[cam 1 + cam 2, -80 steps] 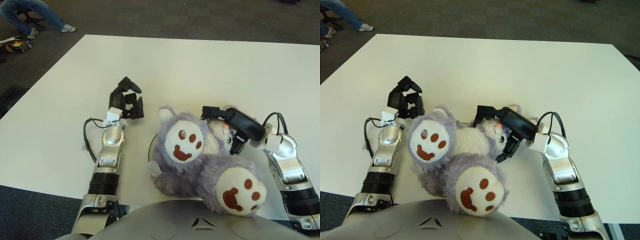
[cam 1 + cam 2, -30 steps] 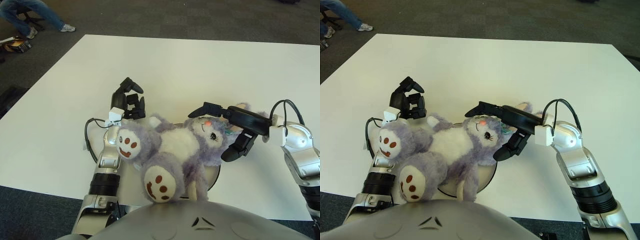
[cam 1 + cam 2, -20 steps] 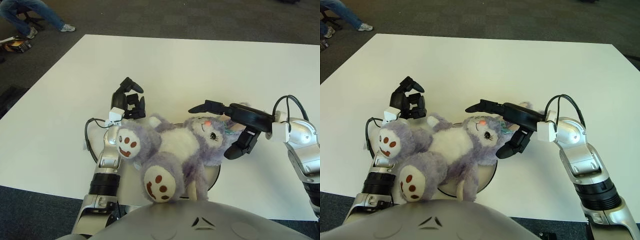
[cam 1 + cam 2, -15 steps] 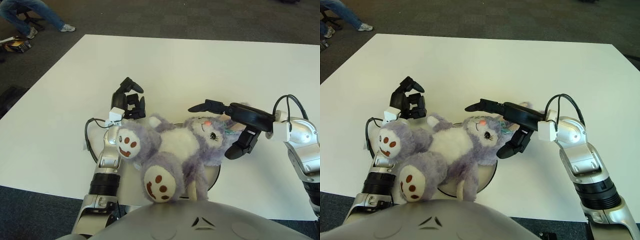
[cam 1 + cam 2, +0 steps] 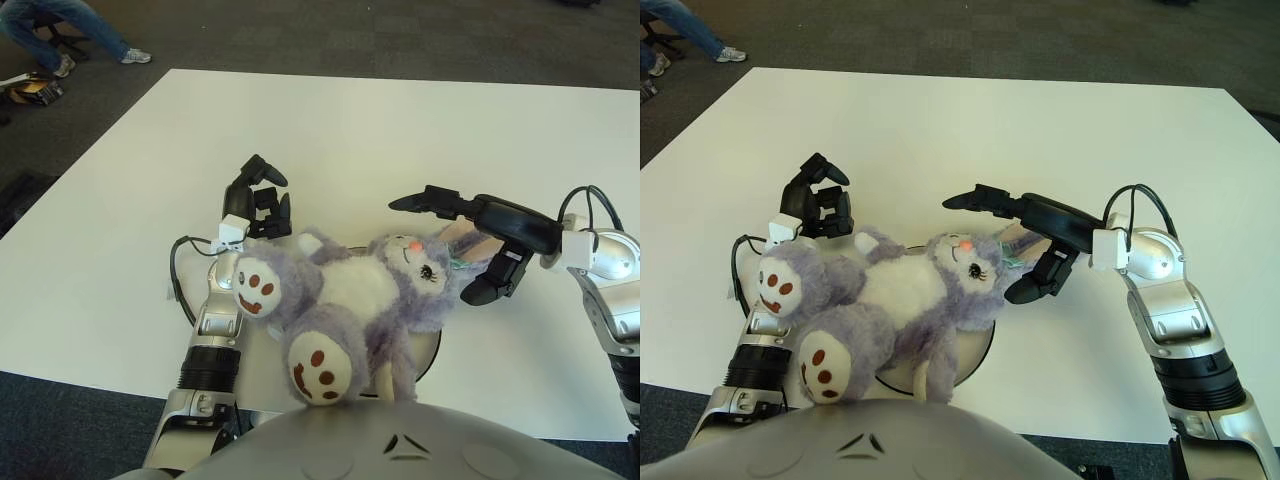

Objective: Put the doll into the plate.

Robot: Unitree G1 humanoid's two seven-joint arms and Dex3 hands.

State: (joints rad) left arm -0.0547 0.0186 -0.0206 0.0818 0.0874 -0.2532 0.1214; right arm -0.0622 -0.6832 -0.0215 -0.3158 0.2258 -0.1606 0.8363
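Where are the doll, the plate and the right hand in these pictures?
doll (image 5: 352, 290), left eye view, on its white belly.
plate (image 5: 430, 350), left eye view, on its bare right rim.
right hand (image 5: 1025, 245), right eye view, between its spread fingertips.

You see a purple doll with a white tummy, white feet with brown paw marks, and a pink nose. The plate under it looks grey. The table is white. Both hands, left hand and right hand, are black.

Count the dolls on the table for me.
1: the purple doll lies on its back over the plate, between the left hand and open right hand. None else visible.
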